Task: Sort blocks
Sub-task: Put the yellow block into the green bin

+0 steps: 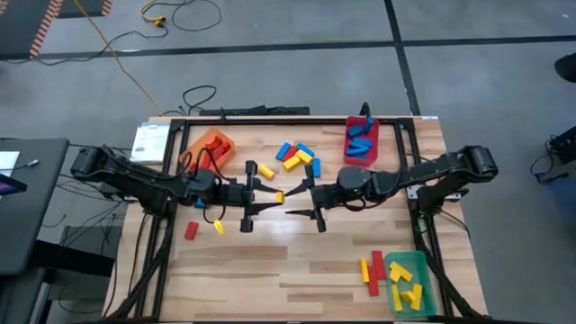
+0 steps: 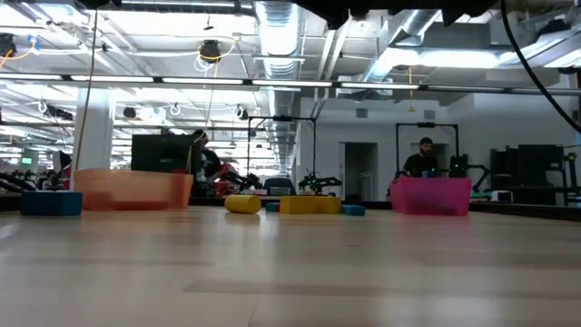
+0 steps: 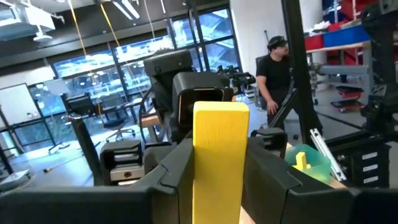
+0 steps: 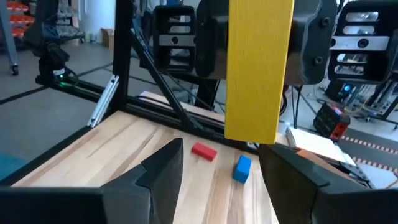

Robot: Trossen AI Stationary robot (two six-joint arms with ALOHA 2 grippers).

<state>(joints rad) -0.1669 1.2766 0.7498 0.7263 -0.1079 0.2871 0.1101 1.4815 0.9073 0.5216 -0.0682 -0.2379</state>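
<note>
My left gripper point(image 1: 266, 196) is shut on a yellow block point(image 1: 278, 196) above the middle of the table. The block also shows in the left wrist view point(image 3: 221, 155) and in the right wrist view point(image 4: 258, 68). My right gripper point(image 1: 301, 198) faces it from the table's right, open and empty point(image 4: 217, 162). Its fingertips stand just short of the block's long face, one to each side. Loose blocks point(image 1: 297, 156) lie on the far middle of the table. A red block point(image 1: 191, 230) and a yellow block point(image 1: 219, 227) lie near the left arm. Neither gripper shows in the low view. My left gripper pinches the yellow block's two long sides point(image 3: 200, 180) between its two fingers. The fingers come level from the table's left and lie across the block. The block stands upright, with a long face toward my right gripper. The block is lifted clear of the table.
An orange bin point(image 1: 212, 147) stands at the far left. A red bin point(image 1: 362, 139) with blue blocks stands at the far right. A green bin point(image 1: 409, 279) with yellow blocks stands at the near right, with red and yellow blocks point(image 1: 373, 268) beside it. People show in the room beyond.
</note>
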